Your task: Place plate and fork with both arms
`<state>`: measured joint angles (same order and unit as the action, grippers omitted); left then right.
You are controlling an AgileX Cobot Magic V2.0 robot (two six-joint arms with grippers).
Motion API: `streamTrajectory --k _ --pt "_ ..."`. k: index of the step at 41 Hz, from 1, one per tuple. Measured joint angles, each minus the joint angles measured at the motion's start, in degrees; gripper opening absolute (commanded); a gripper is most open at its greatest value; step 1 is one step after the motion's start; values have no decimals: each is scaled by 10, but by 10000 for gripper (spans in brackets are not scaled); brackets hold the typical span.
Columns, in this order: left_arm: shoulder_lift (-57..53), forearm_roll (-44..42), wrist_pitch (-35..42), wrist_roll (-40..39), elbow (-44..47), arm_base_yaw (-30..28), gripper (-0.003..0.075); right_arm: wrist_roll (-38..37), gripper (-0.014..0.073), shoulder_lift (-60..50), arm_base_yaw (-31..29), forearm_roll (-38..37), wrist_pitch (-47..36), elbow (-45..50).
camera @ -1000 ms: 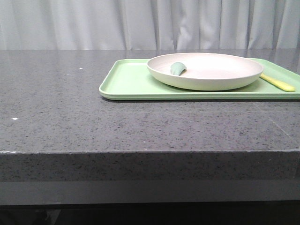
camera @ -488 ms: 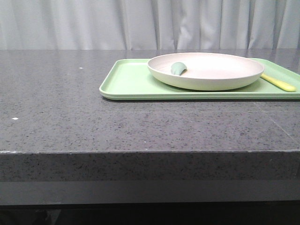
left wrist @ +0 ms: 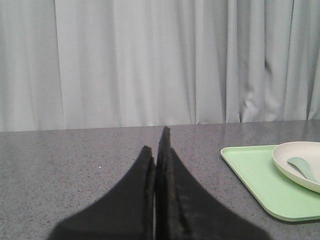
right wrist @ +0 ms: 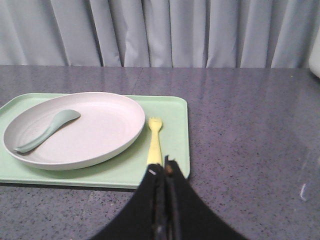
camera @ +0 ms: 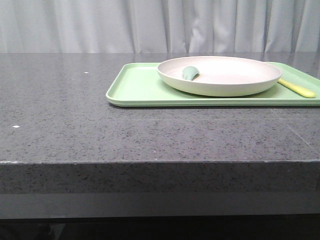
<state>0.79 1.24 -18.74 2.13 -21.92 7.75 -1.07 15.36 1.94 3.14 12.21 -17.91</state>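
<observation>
The cream-white plate (camera: pixel 220 75) sits on a light green tray (camera: pixel 137 87) at the back right of the table, with a small dull-green curved piece (camera: pixel 190 73) in it. The pale yellow fork (camera: pixel 296 88) lies on the tray to the plate's right. In the right wrist view the plate (right wrist: pixel 95 130) and fork (right wrist: pixel 154 142) lie just beyond my right gripper (right wrist: pixel 164 170), which is shut and empty, its tips over the fork's handle end. In the left wrist view my left gripper (left wrist: pixel 156 142) is shut and empty, left of the tray (left wrist: pixel 260 180) and plate (left wrist: pixel 300 160).
The grey speckled table (camera: pixel 75 125) stretches to the left of the tray, with its front edge (camera: pixel 150 161) close to the camera. A grey curtain (camera: pixel 160 25) hangs behind the table. Neither arm shows in the front view.
</observation>
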Motion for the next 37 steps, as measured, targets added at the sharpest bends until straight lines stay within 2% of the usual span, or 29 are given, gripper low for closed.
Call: streamTrajectory --k 21,37 --pt "0 0 0 0 1 0 -18 0 -118 0 0 0 -1 1" --pt "-11 0 21 0 120 -84 -18 0 -118 0 0 0 -1 1"
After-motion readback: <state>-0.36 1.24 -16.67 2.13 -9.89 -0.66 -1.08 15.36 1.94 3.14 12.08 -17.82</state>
